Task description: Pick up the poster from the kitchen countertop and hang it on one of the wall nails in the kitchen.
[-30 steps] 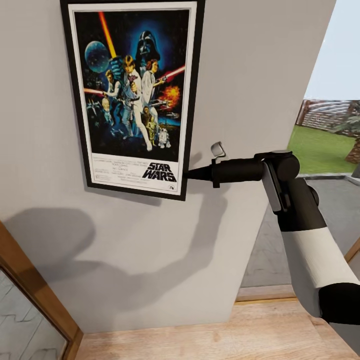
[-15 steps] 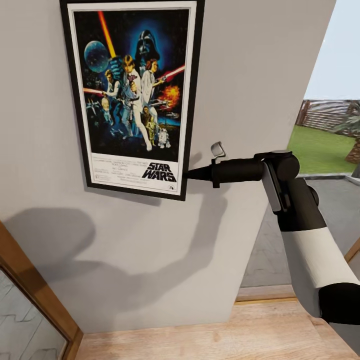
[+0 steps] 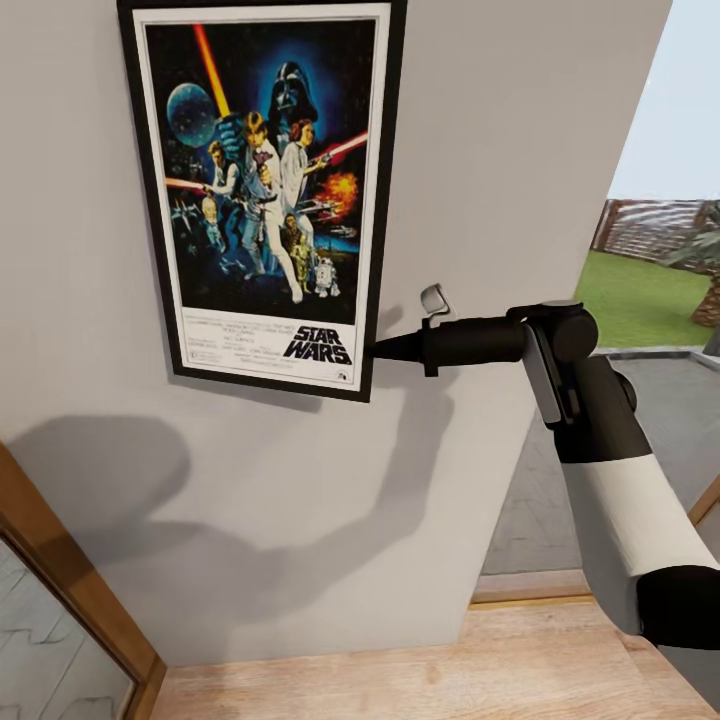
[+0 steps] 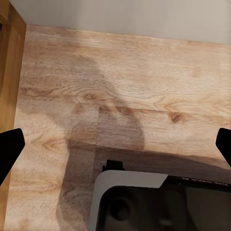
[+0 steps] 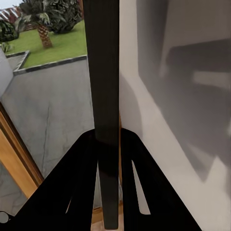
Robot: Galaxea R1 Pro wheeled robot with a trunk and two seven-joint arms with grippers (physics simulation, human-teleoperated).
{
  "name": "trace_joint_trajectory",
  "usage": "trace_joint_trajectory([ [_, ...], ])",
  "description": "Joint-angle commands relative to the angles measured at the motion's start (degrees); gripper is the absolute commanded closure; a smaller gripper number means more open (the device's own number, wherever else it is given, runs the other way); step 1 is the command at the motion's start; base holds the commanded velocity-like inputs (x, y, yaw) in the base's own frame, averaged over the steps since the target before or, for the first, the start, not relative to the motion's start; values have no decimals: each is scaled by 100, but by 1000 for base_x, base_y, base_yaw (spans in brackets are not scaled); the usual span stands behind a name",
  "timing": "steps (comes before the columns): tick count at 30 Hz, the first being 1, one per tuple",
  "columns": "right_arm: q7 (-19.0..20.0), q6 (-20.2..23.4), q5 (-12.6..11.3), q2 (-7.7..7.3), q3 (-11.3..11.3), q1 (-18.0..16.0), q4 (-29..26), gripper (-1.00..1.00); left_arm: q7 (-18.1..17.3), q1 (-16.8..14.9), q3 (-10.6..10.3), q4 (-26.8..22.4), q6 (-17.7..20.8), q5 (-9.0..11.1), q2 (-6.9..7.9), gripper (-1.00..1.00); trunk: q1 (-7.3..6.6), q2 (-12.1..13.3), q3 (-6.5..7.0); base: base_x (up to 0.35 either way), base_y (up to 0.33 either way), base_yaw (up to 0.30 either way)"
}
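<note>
Because its black frame edge is pinched between the right gripper (image 3: 378,350)'s closed fingers, the Star Wars poster (image 3: 265,190) stays up in front of the wall (image 3: 520,150); the left gripper (image 4: 115,144)'s fingers are spread wide, holding nothing.

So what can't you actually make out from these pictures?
- The wall nail: head view, it would sit behind the poster or above the top edge of the picture.
- The poster's top: cut off by that edge.
- The poster's artwork: right wrist view, the frame is seen edge-on between the right fingers.
- The left fingers: left wrist view, cropped at both sides.
</note>
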Motion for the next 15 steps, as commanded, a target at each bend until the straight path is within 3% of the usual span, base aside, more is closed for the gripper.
trace_joint_trajectory([
  [1, -14, 48, -41, -5, 9, -5, 0, 100, -40, -1, 22, -6, -6, -2, -3, -100, 4, -12, -11, 0, 0, 0],
  [15, -9, 48, -40, -4, 15, -3, -1, 100, -40, -1, 22, -6, -6, -2, -3, -100, 4, -12, -11, 0, 0, 0],
])
